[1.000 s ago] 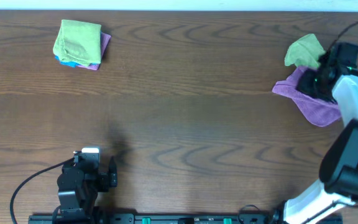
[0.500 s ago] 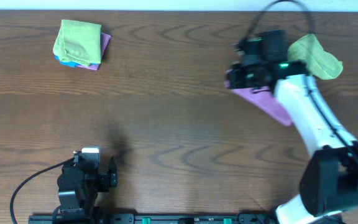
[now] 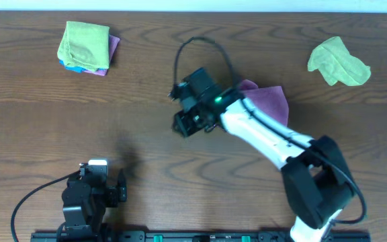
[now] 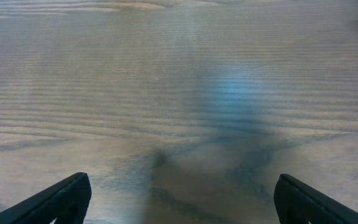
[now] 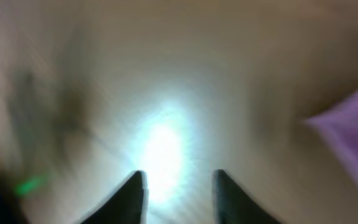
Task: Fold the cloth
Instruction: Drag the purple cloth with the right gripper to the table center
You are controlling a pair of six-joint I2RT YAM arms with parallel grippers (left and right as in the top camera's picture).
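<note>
Purple cloth lies limp and light, sure to drape; pinch a corner. Right hand gapes empty, left hand spread wide

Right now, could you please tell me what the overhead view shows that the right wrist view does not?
Only the overhead view shows the folded cloth stack at far left, the crumpled green cloth at far right, and the left arm at the near edge. Only the right wrist view shows, blurred, that the right end effector has its fingers apart, with glare on the wood between them. Both show the purple cloth and the table.
</note>
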